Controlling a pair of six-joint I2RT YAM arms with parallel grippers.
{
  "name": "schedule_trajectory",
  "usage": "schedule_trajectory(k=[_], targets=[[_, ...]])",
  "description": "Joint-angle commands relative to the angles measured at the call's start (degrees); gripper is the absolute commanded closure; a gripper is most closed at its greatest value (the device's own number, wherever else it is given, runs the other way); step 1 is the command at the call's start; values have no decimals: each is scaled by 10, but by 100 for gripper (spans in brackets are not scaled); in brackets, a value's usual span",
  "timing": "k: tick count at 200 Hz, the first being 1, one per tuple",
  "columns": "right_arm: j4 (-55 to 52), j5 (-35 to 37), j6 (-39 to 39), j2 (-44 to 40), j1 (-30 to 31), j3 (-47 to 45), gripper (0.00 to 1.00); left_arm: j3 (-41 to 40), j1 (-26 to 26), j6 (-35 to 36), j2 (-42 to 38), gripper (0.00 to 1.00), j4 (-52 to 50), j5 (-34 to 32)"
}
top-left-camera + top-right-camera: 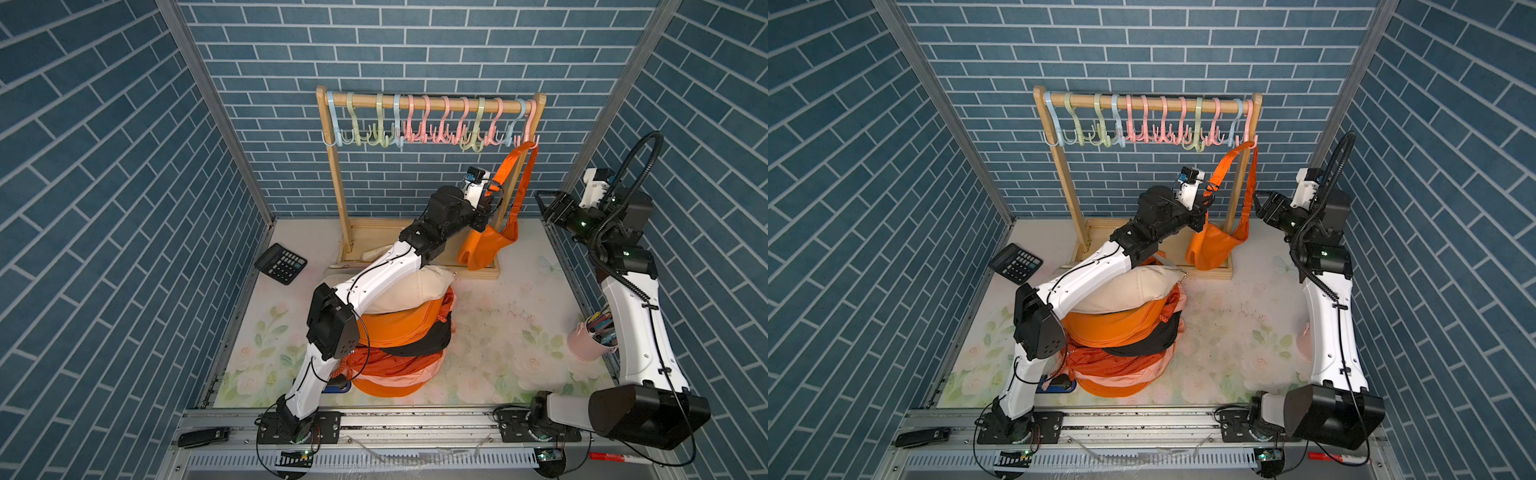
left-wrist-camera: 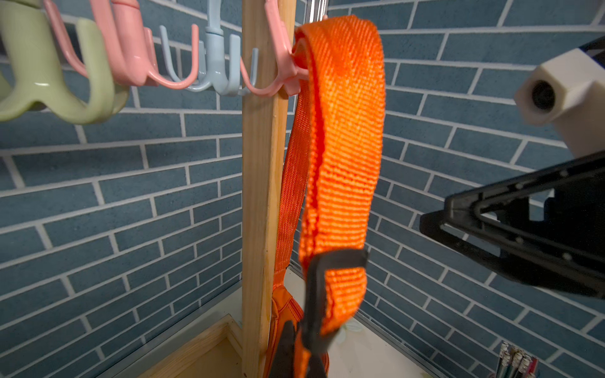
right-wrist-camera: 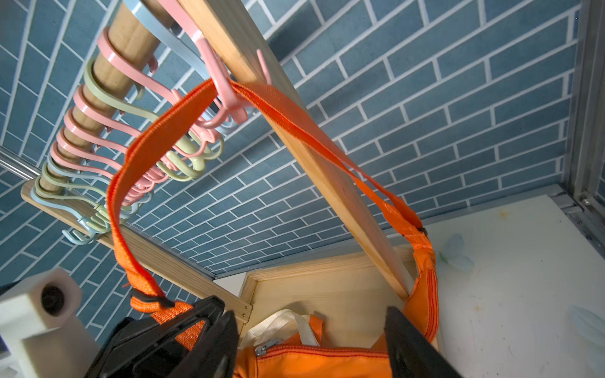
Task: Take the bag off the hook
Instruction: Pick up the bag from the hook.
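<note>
Orange webbing ran up from the bag [image 1: 490, 245] and looped over the pink hook [image 1: 527, 140] at the right end of the rack [image 1: 432, 102], so the bag hung on the hook. Its body sat low beside the rack's right post, down by the base; whether it touched the base could not be told. In both top views the strap [image 1: 1223, 166] formed two legs below the hook, one sloping toward the left arm and one dropping beside the post.

The left gripper [image 1: 489, 194] was pressed together on the sloping leg, pinching the strap just under its black buckle [image 2: 330, 261]. The right gripper [image 1: 549, 205] stood spread and empty, just to the right of the hanging strap and about level with the left one. In the right wrist view both of its fingers [image 3: 409, 340] showed, one at each side of the bag's zipped top.

On the table [image 1: 498, 316] lay a pile [image 1: 399, 328] of other bags under the left arm, a calculator [image 1: 280, 263] near the left wall, and a pink cup [image 1: 588, 343] by the right arm.
</note>
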Motion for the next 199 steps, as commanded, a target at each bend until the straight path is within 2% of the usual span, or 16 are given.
schedule_trajectory(k=[1,89,154,199], targets=[[50,-29,8,30,2,28,32,-8,12,13,-25,100,-12,12],[126,-25,-21,102,32,84,39,-44,37,9,-51,100,-23,26],[97,-22,-40,159,34,159,40,-57,44,1,-52,100,-20,37],[79,-17,-48,198,40,197,48,-58,50,-4,-49,100,-19,41]])
